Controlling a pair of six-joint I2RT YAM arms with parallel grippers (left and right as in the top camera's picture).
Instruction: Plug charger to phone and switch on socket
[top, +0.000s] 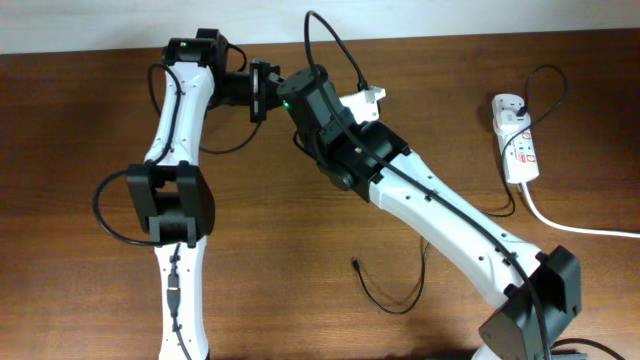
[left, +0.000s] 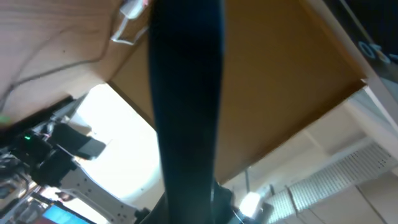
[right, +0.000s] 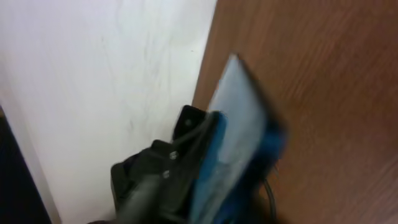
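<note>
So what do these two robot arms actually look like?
Both the left arm and right arm have smooth white links joined by chunky black joint housings. Thin black cables loop alongside them, and a small green light glows near each wrist.

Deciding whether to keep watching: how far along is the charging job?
Done: the white plug of the charger appears seated in the socket. In hand: the phone appears lifted off the table where the arms meet; which arm grips it is unclear. Left: the charger's connector tip lies loose on the table, not in the phone, and the socket's switch is too small to read.
</note>
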